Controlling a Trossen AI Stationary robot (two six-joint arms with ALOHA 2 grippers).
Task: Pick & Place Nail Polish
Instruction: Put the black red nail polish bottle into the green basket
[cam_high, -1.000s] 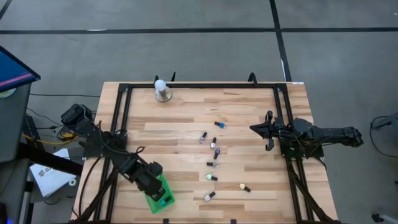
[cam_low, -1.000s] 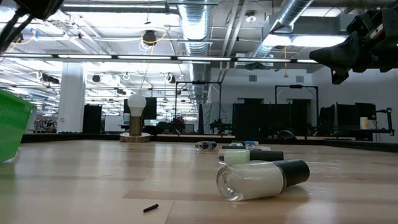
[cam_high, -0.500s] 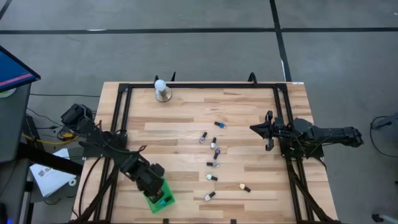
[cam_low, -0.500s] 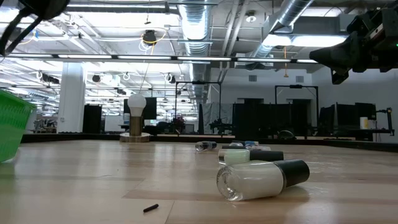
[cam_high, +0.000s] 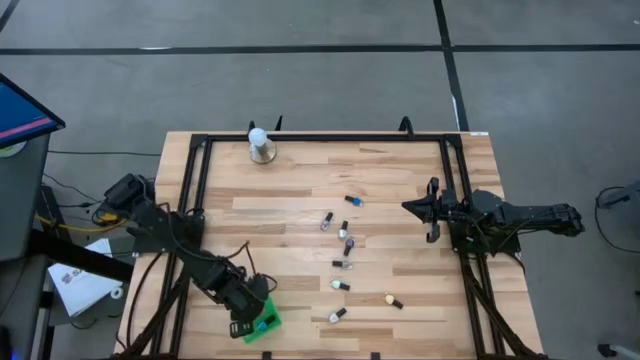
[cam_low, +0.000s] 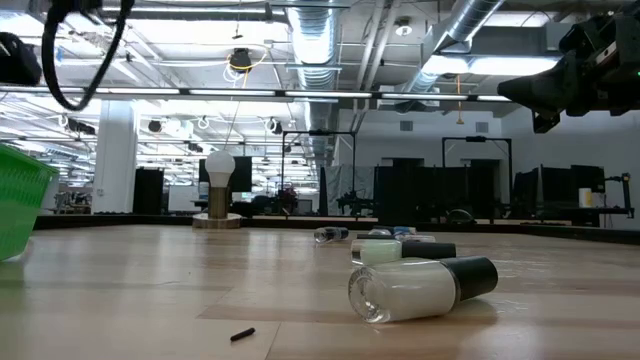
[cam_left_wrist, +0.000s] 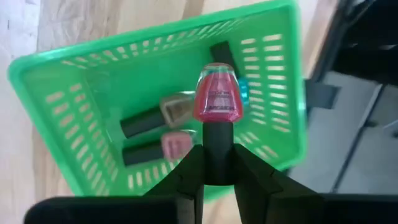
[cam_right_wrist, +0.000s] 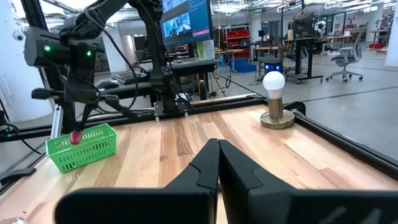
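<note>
Pink bottle (cam_left_wrist: 218, 94) clamped by its cap in left gripper (cam_left_wrist: 217, 163), hanging straight over green basket (cam_left_wrist: 74, 81) at near left; right gripper (cam_right_wrist: 217, 163) shut, idle far right.

High view looks straight down on the whole table (cam_high: 300, 215); low view sits at tabletop level, close behind a fallen white bottle (cam_low: 415, 288), facing the room; left wrist peers down into the green basket (cam_left_wrist: 74, 81); right wrist, farther off, shares that basket.
</note>
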